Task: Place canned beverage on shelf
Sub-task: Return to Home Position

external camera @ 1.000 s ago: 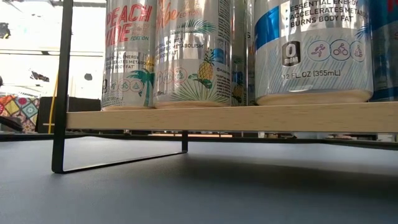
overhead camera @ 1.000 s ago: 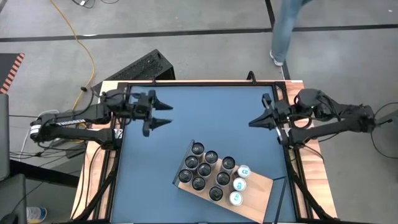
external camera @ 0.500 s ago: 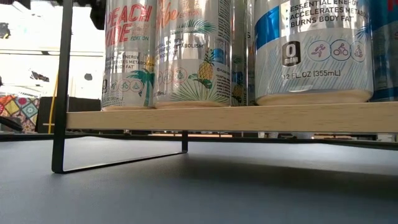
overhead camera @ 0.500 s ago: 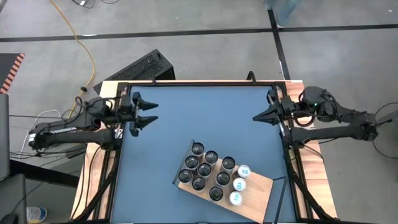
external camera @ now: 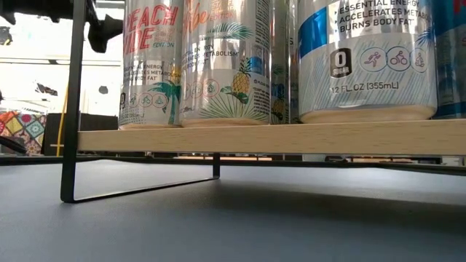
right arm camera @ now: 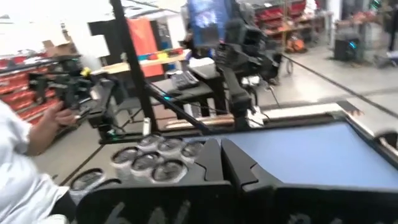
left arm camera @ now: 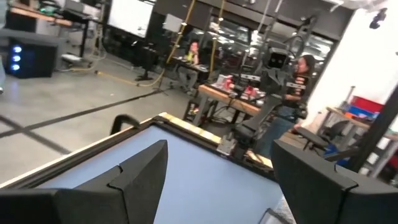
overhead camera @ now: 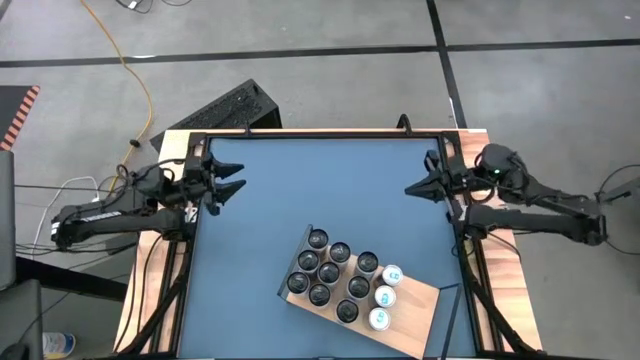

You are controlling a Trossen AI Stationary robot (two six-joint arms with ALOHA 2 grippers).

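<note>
overhead, cans (overhead camera: 329, 272) on shelf (overhead camera: 415, 300), left tool (overhead camera: 243, 175), right tool (overhead camera: 408, 189) aside

Grey concrete floor (overhead camera: 330, 90) (dark seams (overhead camera: 300, 52))

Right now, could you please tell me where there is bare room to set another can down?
The shelf is bare only at its end past the three light-topped cans; the rest is packed with dark-topped cans. The table is open between the left tool and right tool.

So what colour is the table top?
The table top is dark blue, clearest in the high view.
</note>
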